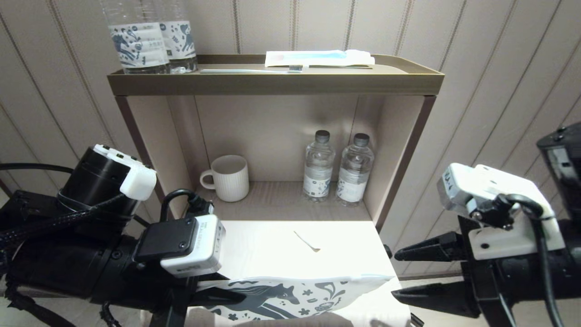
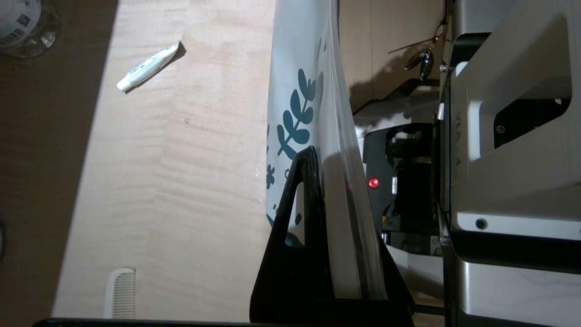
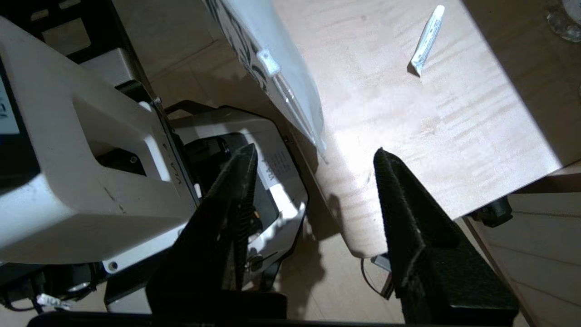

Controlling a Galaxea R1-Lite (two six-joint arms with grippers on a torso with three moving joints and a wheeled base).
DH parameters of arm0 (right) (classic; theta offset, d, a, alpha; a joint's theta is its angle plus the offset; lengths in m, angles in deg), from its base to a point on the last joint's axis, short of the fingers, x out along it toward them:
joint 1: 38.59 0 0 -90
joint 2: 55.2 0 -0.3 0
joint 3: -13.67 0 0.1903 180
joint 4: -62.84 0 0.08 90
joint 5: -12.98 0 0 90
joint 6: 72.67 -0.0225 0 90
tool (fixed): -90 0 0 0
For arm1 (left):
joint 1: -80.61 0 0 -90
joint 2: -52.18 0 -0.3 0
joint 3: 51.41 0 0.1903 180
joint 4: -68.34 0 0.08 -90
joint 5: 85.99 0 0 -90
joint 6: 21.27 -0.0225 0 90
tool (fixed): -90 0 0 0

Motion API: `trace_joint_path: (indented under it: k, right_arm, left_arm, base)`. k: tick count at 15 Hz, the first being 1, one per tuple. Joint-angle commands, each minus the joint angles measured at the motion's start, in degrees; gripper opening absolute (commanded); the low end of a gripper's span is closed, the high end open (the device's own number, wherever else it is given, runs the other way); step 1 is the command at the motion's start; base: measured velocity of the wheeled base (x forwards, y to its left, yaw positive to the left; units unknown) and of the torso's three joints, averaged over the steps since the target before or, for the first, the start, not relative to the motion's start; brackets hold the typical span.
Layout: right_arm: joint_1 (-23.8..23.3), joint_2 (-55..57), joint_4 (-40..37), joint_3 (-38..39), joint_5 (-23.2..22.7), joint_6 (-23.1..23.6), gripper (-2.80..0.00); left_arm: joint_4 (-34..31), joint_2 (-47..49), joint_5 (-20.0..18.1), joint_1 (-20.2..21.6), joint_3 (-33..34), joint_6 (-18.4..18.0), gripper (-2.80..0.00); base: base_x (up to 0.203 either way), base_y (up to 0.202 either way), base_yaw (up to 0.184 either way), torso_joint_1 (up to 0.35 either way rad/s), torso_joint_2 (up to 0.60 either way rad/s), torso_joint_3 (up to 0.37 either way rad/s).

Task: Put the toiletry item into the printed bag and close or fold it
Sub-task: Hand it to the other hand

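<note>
White printed bag (image 1: 290, 297) pinched at one end by left gripper (image 2: 313, 190), lifted off bench (image 1: 272, 245); right gripper (image 3: 313, 190) wide open, empty, beside bag's free end. Comb (image 2: 120, 293) on bench beside left gripper. Risk: limp bag sags, mouth closes

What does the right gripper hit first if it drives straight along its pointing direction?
Likely the free end of the printed bag held in the left gripper. The open right gripper points at that end across a gap; depth alignment is unclear, so it may pass just beside it.
</note>
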Motion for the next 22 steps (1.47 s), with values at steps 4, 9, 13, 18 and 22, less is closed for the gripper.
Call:
trace_joint_path:
  k: [4, 9, 13, 18, 22]
  right_arm:
    - [0.0, 0.16, 0.04, 3.8, -7.55, 2.04, 0.0]
    - [-0.41, 4.49, 7.5, 5.27, -12.59, 3.59, 0.0]
    - [-0.7, 7.73, 10.31, 6.73, -15.22, 4.88, 0.0]
    - [-2.93, 10.06, 15.68, 8.65, -17.21, 5.63, 0.0]
    - [-3.22, 10.38, 15.69, 7.81, -17.85, 5.7, 0.0]
  left_arm:
    - [-0.01, 0.73, -1.04, 0.07, -0.77, -0.04, -2.8]
    - [0.07, 0.73, -2.08, 0.07, -0.94, 0.2, -2.8]
    - [0.07, 0.65, -2.16, 0.16, -1.29, 0.14, -2.8]
    - [0.07, 0.73, -2.08, 0.24, -1.56, 0.22, -2.8]
    - [0.07, 1.05, -2.15, 0.24, -1.73, 0.22, -2.8]
  base:
    - [0.0, 0.0, 0.0, 0.0, 0.0, 0.0]
    - [0.0, 0.0, 0.0, 0.0, 0.0, 0.0]
    - [0.0, 0.0, 0.0, 0.0, 0.0, 0.0]
    - [0.0, 0.0, 0.0, 0.0, 0.0, 0.0]
    - [0.0, 0.0, 0.0, 0.0, 0.0, 0.0]
